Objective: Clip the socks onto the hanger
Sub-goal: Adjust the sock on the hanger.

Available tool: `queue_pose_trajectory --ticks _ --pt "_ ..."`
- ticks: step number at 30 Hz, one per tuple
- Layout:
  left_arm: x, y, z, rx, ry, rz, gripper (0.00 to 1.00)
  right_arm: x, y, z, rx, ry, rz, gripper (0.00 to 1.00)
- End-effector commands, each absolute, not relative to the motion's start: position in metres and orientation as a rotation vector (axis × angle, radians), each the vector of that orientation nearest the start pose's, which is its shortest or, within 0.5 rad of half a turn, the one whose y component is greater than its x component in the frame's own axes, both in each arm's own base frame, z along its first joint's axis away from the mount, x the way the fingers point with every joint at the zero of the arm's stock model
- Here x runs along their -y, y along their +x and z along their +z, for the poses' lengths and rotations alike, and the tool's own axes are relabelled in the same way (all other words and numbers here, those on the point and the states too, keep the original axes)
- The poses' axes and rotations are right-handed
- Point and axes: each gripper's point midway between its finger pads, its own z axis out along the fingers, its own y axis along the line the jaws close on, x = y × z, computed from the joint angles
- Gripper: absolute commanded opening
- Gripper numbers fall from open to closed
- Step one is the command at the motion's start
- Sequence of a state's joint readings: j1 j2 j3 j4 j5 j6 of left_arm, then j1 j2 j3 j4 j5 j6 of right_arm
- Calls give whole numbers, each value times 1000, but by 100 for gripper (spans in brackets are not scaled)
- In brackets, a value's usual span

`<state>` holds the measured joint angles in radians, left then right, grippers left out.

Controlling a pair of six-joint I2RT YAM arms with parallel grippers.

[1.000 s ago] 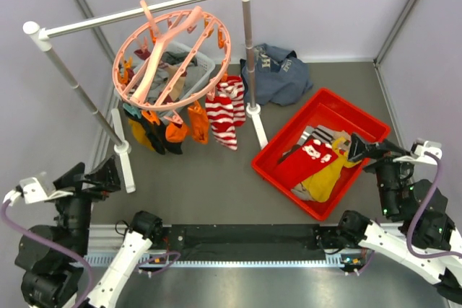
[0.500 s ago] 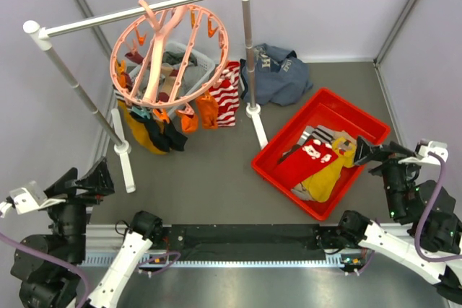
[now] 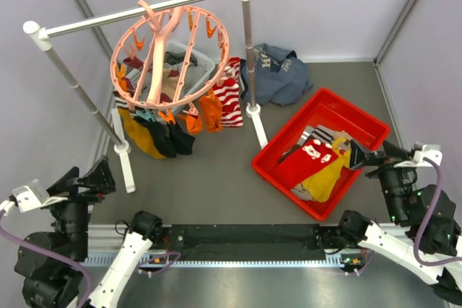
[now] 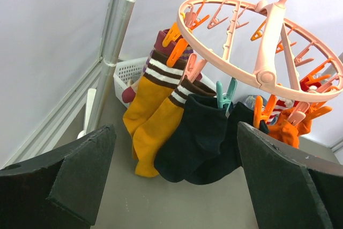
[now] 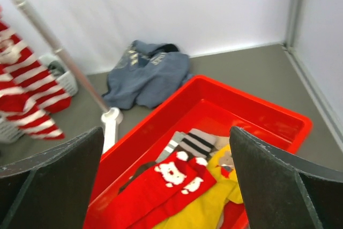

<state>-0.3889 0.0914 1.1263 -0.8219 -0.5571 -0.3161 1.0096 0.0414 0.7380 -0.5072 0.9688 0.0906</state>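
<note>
The salmon-pink ring hanger (image 3: 170,52) hangs tilted from the white rail; it also shows in the left wrist view (image 4: 268,46). Clipped to its pegs are mustard socks (image 4: 155,111), dark socks (image 4: 201,140), orange socks (image 3: 211,110) and red-and-white striped socks (image 3: 229,95). Loose socks lie in the red tray (image 3: 364,124): a red one with white bears (image 5: 177,186), a yellow one (image 5: 214,207) and a grey striped one (image 5: 195,143). My left gripper (image 3: 90,178) is open and empty at the near left. My right gripper (image 3: 372,156) is open and empty by the tray's near right.
A white-and-grey rail stand (image 3: 249,48) carries the hanger, its feet (image 3: 254,110) on the floor. A grey-blue garment (image 3: 278,70) lies behind the tray. A white basket (image 4: 126,73) sits under the hanger. Walls close in on both sides.
The hanger has swung a little, with its socks swaying. My left gripper and my right gripper have hardly moved.
</note>
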Motion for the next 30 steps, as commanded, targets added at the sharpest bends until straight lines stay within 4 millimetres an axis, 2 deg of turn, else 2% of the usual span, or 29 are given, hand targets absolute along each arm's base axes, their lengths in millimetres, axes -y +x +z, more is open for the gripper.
queue_pose_trajectory --ticks 1,2,3,5,7,9,10,11,12,13,14,15,16,17,18,19,20,21,22,23,25,27,29,30 --pt "-50 91 398 -1290 -421 -237 99 -45 174 335 -1443 -37 316 99" --pt "-50 91 398 -1292 -421 -235 99 -53 175 337 -1446 -50 332 99" --pt "-50 92 396 -1295 -422 -232 99 -71 179 339 -1462 -103 356 99" --pt "-49 92 396 -1294 -419 -232 99 -93 181 349 -1448 -144 422 99" --pt "-48 92 395 -1297 -412 -232 99 -127 187 353 -1466 -238 466 99" --pt "-47 92 395 -1301 -400 -233 99 -149 191 367 -1447 -277 510 99" --pt "-47 91 395 -1300 -399 -237 99 -165 199 361 -1472 -313 500 99" --pt "-47 91 395 -1300 -398 -240 99 -173 202 365 -1465 -333 501 99" --pt "-46 92 394 -1304 -398 -244 99 -184 202 379 -1422 -353 549 99" --pt "-45 92 394 -1304 -397 -245 99 -194 204 381 -1418 -379 560 99" --pt "-45 92 392 -1307 -395 -242 99 -201 218 377 -1440 -387 545 99" --pt "-46 93 391 -1312 -399 -238 99 -214 217 388 -1413 -423 607 99" --pt "-45 93 390 -1315 -397 -238 99 -219 223 390 -1410 -434 624 99" --pt "-45 93 389 -1317 -395 -234 99 -225 238 384 -1433 -429 627 99" --pt "-45 94 388 -1319 -393 -232 99 -235 238 396 -1379 -452 687 99" --pt "-45 94 388 -1320 -392 -233 99 -241 241 399 -1359 -465 710 99" --pt "-45 94 388 -1319 -391 -232 99 -248 254 391 -1374 -478 701 99" --pt "-44 94 387 -1322 -389 -232 99 -260 250 397 -1337 -538 759 99" --pt "-43 95 386 -1326 -385 -231 99 -267 255 400 -1322 -550 779 99" --pt "-42 96 386 -1326 -381 -235 99 -276 267 399 -1328 -580 803 99" --pt "-41 98 385 -1332 -375 -238 99 -287 280 405 -1306 -580 858 99" --pt "-40 99 383 -1338 -373 -236 99 -300 294 402 -1296 -610 901 99" --pt "-39 100 383 -1343 -369 -235 99 -309 299 417 -1232 -632 930 99" --pt "-38 101 383 -1342 -368 -239 99 -316 310 410 -1247 -646 931 99"
